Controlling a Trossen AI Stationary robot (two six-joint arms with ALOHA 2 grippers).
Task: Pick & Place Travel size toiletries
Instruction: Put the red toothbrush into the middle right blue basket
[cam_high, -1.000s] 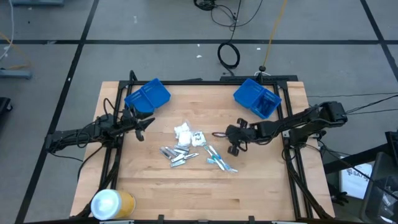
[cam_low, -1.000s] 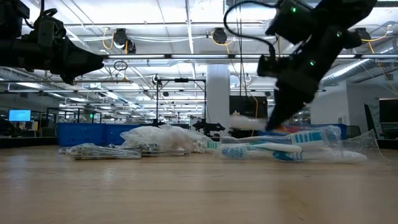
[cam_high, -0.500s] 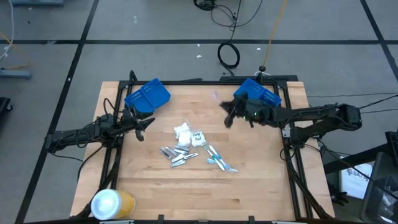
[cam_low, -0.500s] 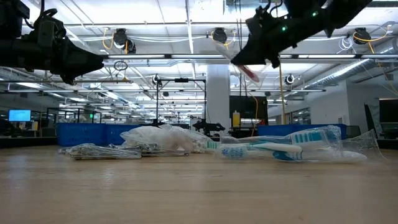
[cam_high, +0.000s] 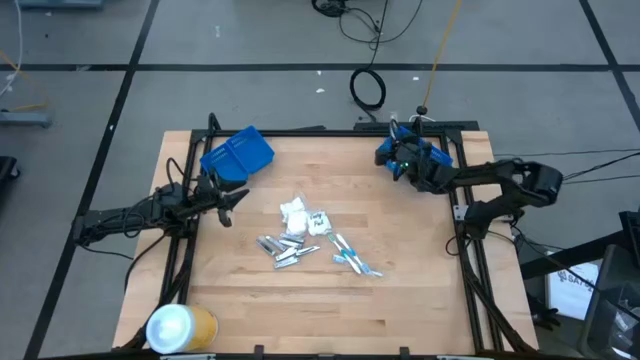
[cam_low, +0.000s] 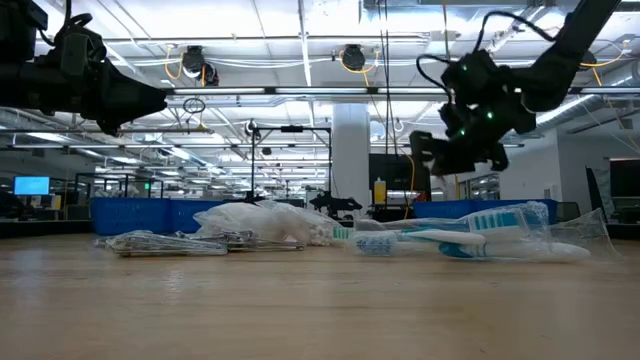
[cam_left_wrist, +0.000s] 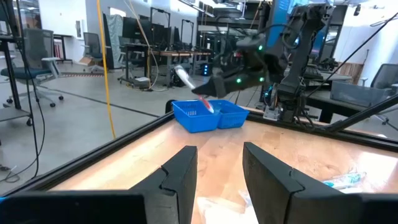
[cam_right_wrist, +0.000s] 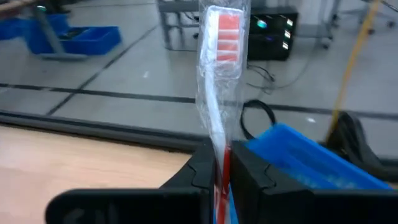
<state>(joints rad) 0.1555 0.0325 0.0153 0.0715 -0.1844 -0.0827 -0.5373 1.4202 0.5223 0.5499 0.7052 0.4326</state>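
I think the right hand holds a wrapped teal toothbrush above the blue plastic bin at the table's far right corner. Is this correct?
Only the colour is wrong. The right hand holds a wrapped red-and-white toothbrush, as the right wrist view shows. It is indeed above the blue plastic bin at the far right corner.

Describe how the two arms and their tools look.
Both arms are dark, slim and jointed, with black cables alongside. The right tool carries small green lights by its wrist. The left tool ends in two flat, angular black fingers.
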